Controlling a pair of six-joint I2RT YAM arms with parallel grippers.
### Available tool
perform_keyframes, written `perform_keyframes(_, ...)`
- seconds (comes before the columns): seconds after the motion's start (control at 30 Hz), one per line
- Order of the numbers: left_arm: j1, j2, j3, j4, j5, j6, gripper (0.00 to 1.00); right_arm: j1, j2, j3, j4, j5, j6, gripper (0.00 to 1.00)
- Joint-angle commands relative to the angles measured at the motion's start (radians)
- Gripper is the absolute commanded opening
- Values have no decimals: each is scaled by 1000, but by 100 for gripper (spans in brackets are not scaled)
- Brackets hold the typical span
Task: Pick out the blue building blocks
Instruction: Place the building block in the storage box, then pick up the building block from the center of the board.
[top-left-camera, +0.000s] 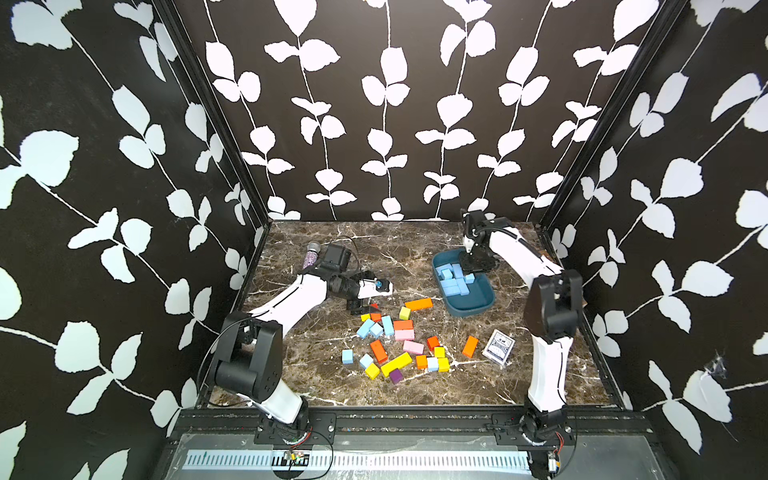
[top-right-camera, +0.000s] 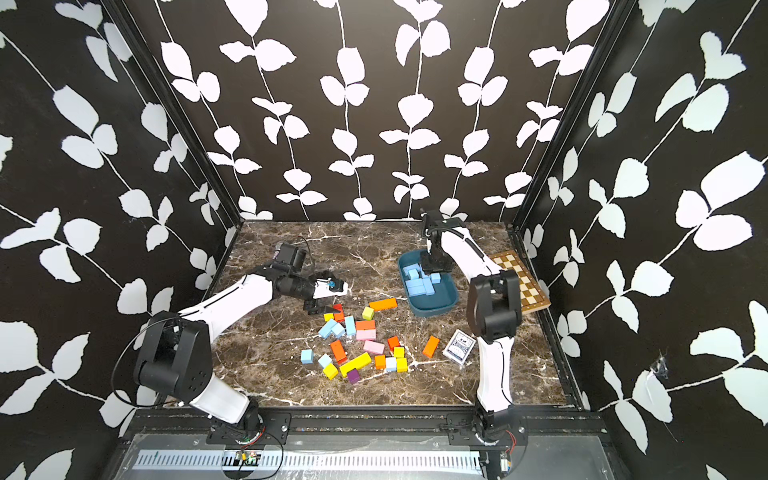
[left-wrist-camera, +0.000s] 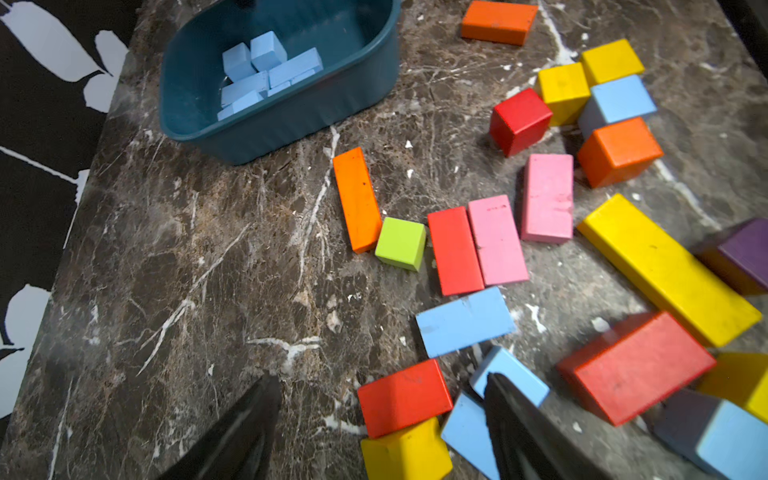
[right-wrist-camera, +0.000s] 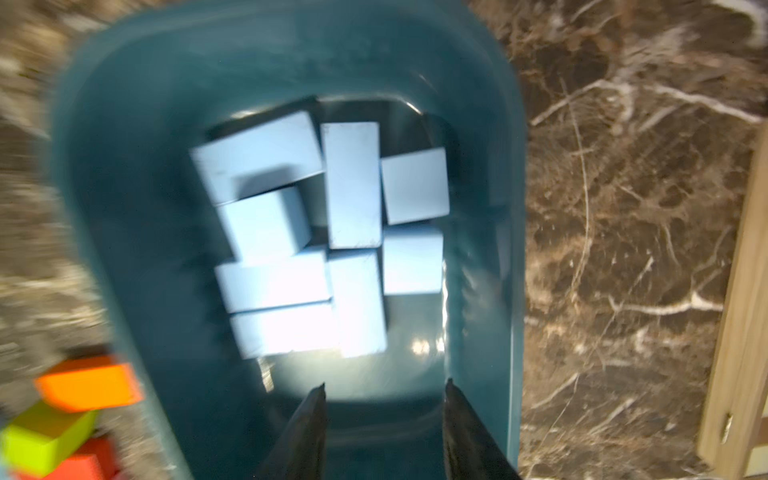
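Several light blue building blocks (top-left-camera: 455, 278) lie in the dark teal tray (top-left-camera: 473, 309), also seen in the right wrist view (right-wrist-camera: 291, 232). My right gripper (right-wrist-camera: 384, 384) hangs open over the tray's far end, with nothing between its fingers. More blue building blocks lie loose in the mixed pile, among them a bar (left-wrist-camera: 465, 322), a small block (left-wrist-camera: 519, 374) and a cube (left-wrist-camera: 465, 432). My left gripper (left-wrist-camera: 382, 375) is open above the pile's far left corner. A red block (left-wrist-camera: 403, 397) lies below its gap, and one finger (left-wrist-camera: 511, 415) overlaps the small blue block.
Orange, yellow, pink, red, green and purple blocks (top-left-camera: 397, 363) are mixed with the blue ones mid-table. A card deck (top-left-camera: 498, 348) lies to the right of the pile. A chessboard (top-right-camera: 521, 282) leans at the right wall. A glittery microphone (top-left-camera: 311, 255) lies at the back left.
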Motion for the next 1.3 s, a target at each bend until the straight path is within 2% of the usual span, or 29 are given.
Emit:
perform_keyframes(0.0, 49, 10, 79, -296, -20, 223, 78, 51, -152, -156, 225, -115, 141, 43)
perform_keyframes(0.1, 77, 28, 116, -470, -88, 324, 76, 107, -225, -283, 337, -130, 223, 42)
perform_keyframes(0.2, 88, 28, 86, -617, -158, 520, 76, 166, -256, -351, 397, -127, 274, 42)
perform_keyframes(0.27, 89, 31, 68, -656, -183, 558, 75, 201, -258, -371, 421, -128, 304, 42)
perform_keyframes(0.37, 85, 15, 28, -638, -185, 507, 74, 236, -249, -378, 425, -124, 323, 42)
perform_keyframes(0.5, 48, -55, -98, -523, -229, 409, 73, 254, -252, -402, 456, -134, 354, 42)
perform_keyframes(0.63, 15, -126, -225, -417, -259, 334, 68, 254, -269, -440, 507, -159, 381, 42)
perform_keyframes(0.83, 0, -185, -333, -267, -278, 199, 68, 261, -290, -490, 521, -167, 386, 42)
perform_keyframes(1.03, -6, -168, -368, -206, -310, 196, 65, 277, -312, -513, 526, -157, 395, 42)
perform_keyframes(1.27, -7, -124, -380, -148, -350, 201, 47, 286, -342, -542, 543, -141, 417, 42)
